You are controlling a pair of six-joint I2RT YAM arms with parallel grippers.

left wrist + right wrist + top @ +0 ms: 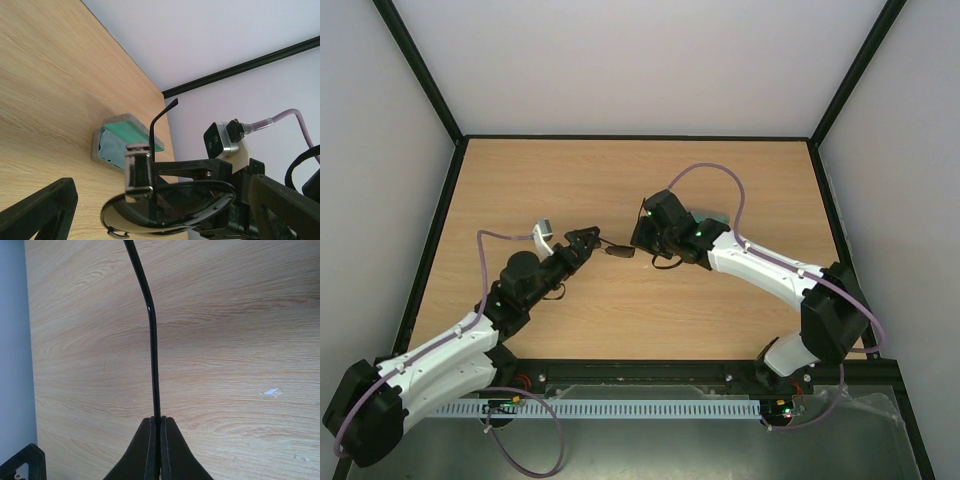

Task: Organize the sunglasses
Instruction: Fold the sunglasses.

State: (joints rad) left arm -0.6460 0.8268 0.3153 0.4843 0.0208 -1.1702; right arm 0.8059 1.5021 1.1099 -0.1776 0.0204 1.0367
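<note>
The sunglasses (616,251) hang just above the middle of the wooden table, between the two arms. In the left wrist view a dark round lens (170,205) with its metal hinge block sits between the fingers of my left gripper (165,215). Those fingers (42,207) stand wide apart and do not touch the lens. One thin temple arm (156,127) sticks up. My right gripper (160,422) is shut on the other thin black temple arm (152,340), which runs straight out from the pinched fingertips over the wood. In the top view my right gripper (645,238) faces my left gripper (592,240).
A grey case (117,142) lies open on the table behind the sunglasses, with a blue-green lining or cloth inside. In the top view the case (718,220) is mostly hidden by the right arm. Black frame rails (640,136) edge the table. A small white speck (271,391) marks the wood.
</note>
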